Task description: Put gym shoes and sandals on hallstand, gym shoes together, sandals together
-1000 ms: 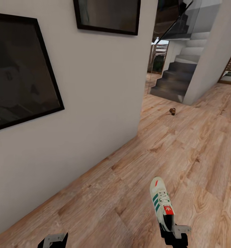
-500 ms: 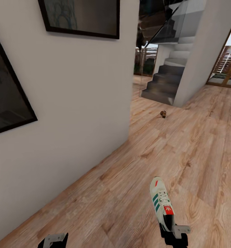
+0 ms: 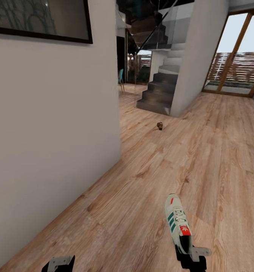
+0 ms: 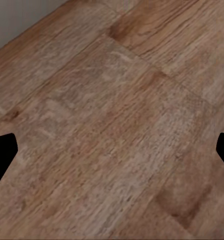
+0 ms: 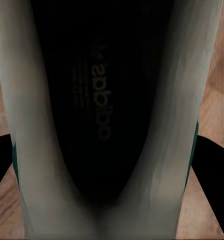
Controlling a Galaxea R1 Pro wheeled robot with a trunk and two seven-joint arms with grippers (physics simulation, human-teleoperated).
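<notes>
A cream-white gym shoe (image 3: 177, 223) with green stripes and a red tongue patch is held by its heel above the corridor floor (image 3: 149, 181), toe pointing away from me. My right gripper (image 3: 191, 257) is shut on it; the right wrist view looks into the gym shoe's (image 5: 107, 100) dark insole, with black fingers (image 5: 209, 165) at each side. At the head view's lower left, my left gripper (image 3: 59, 263) is open, and its wrist view has bare planks between the fingertips (image 4: 2, 155). Far ahead lies a small brown object (image 3: 160, 125). The hallstand is out of view.
A grey-white wall (image 3: 47, 132) with a framed picture (image 3: 40, 19) runs along my left and ends at a corner. Beyond it a dark staircase (image 3: 159, 92) rises beside a white pillar (image 3: 193, 56). A glass door (image 3: 236, 60) stands at the far right.
The whole picture has shifted left, so the camera has turned right: the wall pictures slid away and the glass door came into view. The gym shoe stays in my right gripper.
</notes>
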